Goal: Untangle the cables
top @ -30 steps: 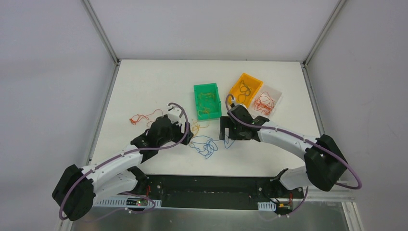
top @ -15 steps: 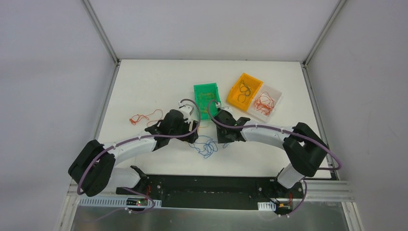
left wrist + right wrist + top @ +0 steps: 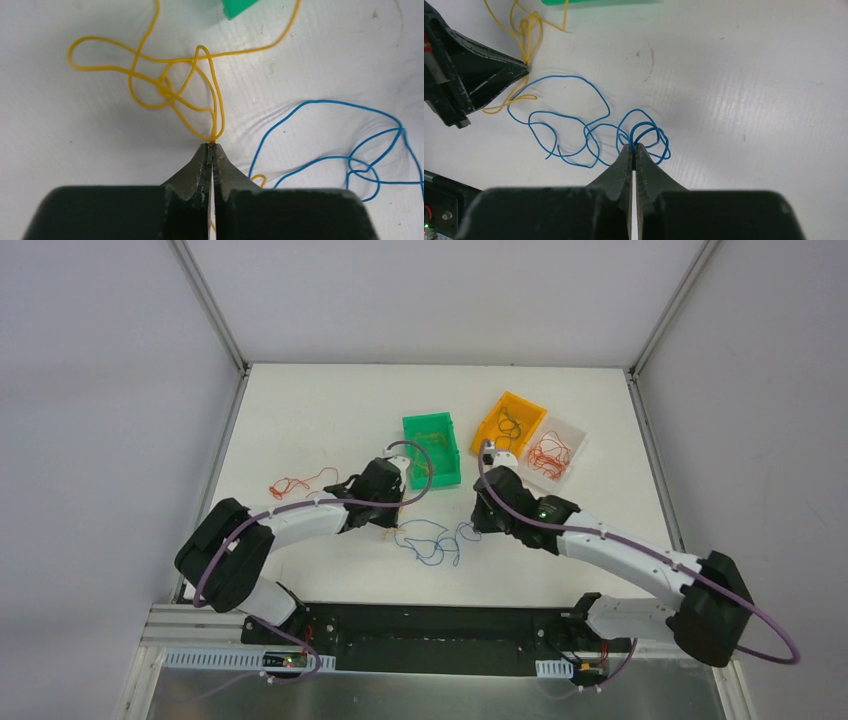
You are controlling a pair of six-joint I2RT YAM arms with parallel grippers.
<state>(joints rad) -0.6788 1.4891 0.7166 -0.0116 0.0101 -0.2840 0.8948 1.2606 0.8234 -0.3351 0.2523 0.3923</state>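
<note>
Plenty of white table (image 3: 300, 410) spreads to either side, the green bin (image 3: 408, 435) just behind the work. The left gripper (image 3: 211, 146) is pinched on the yellow cable (image 3: 165, 87), the right gripper (image 3: 634, 146) on the blue cable (image 3: 574, 80); the strands lie side by side, yellow leftward, apparently crossing beside the left gripper, so outward pulls should part them.

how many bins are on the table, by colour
green bin: 1
orange bin: 1
clear bin: 1
total: 3
</note>
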